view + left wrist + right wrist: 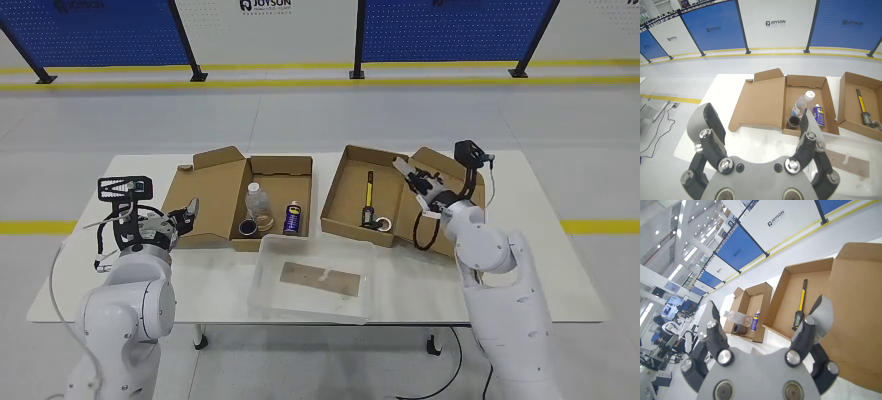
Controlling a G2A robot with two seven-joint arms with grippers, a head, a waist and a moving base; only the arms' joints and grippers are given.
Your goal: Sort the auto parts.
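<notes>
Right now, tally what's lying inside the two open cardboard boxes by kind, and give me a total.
Plastic bottle: 1
Spray can: 1
Dark cylinder: 1
Caliper: 1
Tape roll: 1
Total: 5

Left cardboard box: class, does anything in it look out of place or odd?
Yes. A clear plastic bottle stands upright in the left box, beside a spray can and a dark cylinder. It looks like a drinks bottle, not an auto part.
</notes>
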